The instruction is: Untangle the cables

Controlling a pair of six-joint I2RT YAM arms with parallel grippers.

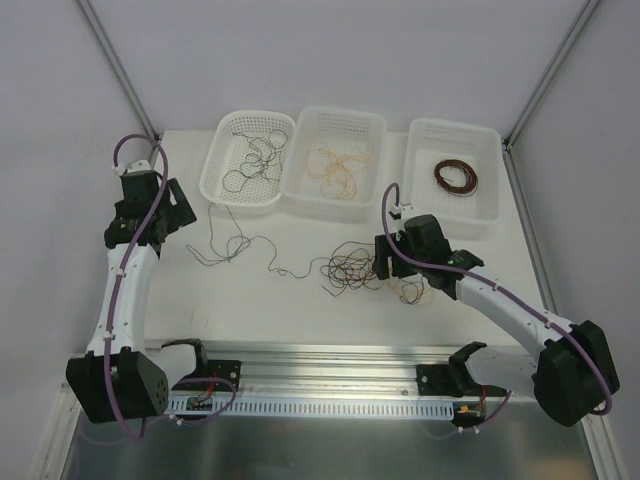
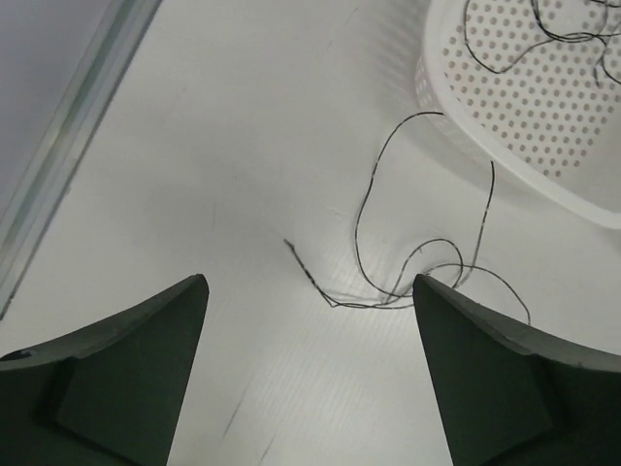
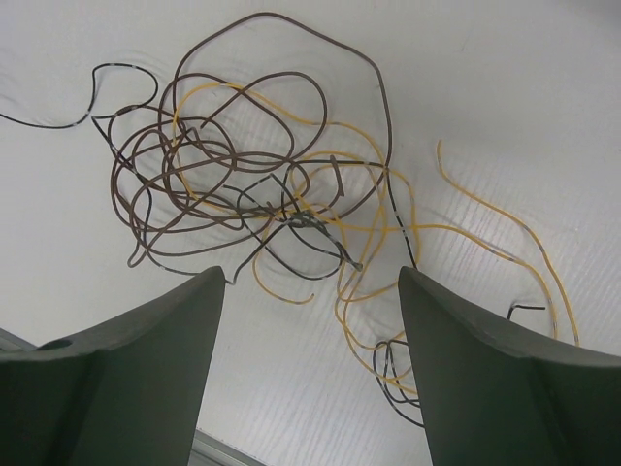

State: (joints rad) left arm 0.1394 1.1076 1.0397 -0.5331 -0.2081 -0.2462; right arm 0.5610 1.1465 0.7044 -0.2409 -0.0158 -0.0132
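Below your right gripper (image 3: 310, 274), cables (image 3: 291, 216) lie knotted (brown, yellow, black loops); fingers apart, left gripper (image 2: 309, 280) likewise spread

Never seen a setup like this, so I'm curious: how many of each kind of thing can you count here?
White baskets: 3
Robot arms: 2
Loose cable bunches, black, orange, mixed: 3
Wound brown wire ring: 1
Total: 9

White table (image 1: 260, 310). Far edge: left basket (image 1: 238, 204), middle basket (image 1: 325, 206), right basket (image 1: 470, 226), side by side. Centre: tangled cables (image 1: 350, 266); a black strand (image 1: 225, 245) lies loose near the left basket.
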